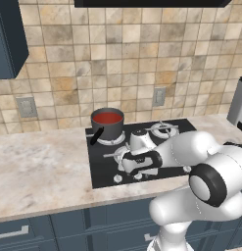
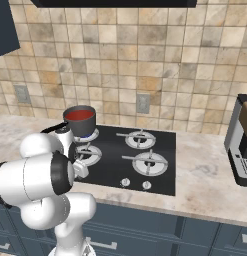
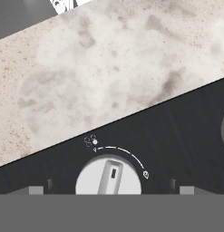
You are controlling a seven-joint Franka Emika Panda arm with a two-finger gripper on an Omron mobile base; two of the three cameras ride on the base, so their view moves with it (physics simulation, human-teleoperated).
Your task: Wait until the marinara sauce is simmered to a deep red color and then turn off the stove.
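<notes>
On the stove (image 2: 160,150), a saucepan (image 1: 107,123) holds red marinara sauce (image 1: 107,117); tool (image 3: 109,190) jaws wide.

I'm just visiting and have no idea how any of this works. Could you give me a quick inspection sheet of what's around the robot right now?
Surface: mottled beige stone counter with the stove set into it.
Job's things: marinara sauce, red, in a dark saucepan on a rear burner; a round silver knob sits right under the hand.
Clutter: nothing seen on the counter near the stove.
Grippers: gripper open, straddling the knob, holding nothing.
Cables: nothing seen.
Surroundings: tan tiled wall with outlets, dark blue cabinets below, a grey appliance at the far right.
</notes>
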